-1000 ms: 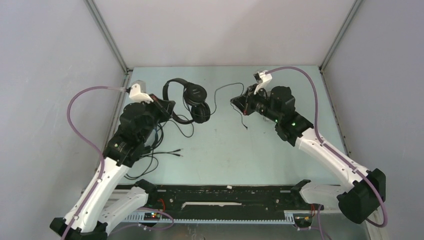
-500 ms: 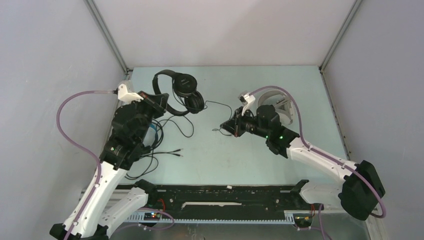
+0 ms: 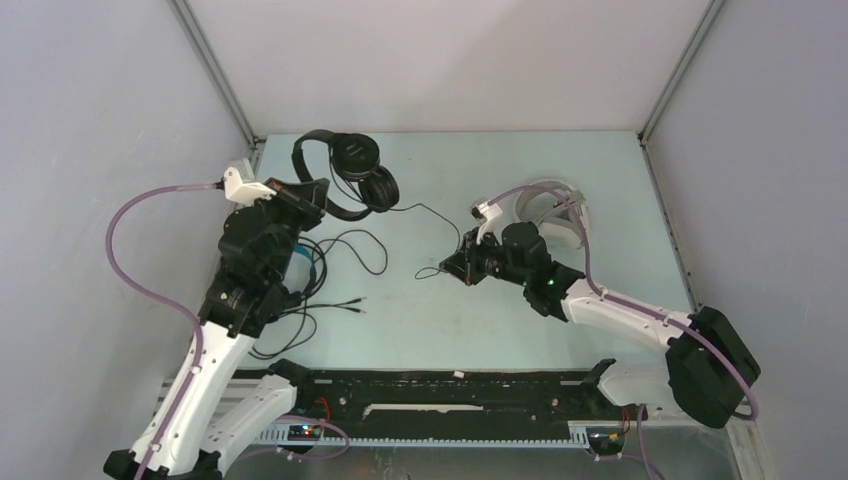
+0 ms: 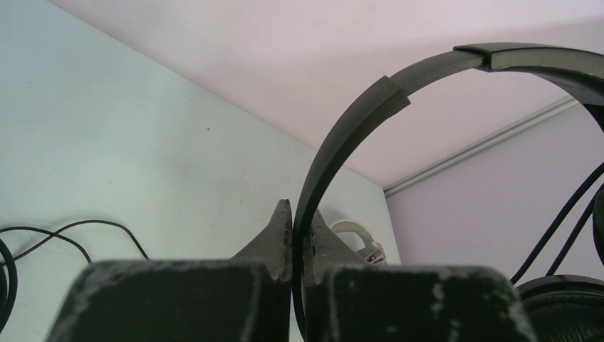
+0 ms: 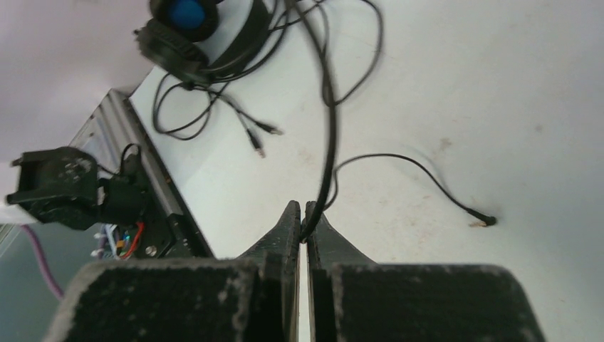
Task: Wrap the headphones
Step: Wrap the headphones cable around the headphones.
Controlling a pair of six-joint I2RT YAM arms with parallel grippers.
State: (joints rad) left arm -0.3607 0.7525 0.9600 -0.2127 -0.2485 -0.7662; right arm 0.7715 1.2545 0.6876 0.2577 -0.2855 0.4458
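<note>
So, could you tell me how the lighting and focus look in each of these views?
Top external: even, soft light, no glare, everything sharp. Left wrist: the black headband is crisp, the left gripper dark and grainy. Right wrist: the cable rising from the right gripper is smeared, the plug beyond it sharp.

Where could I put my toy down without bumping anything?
Bare table lies in front, between the loose cables and the right arm. Another patch is at the back, between the black headphones and the white headset. A cable runs across the middle to the right gripper. It's crowded around the left arm.
</note>
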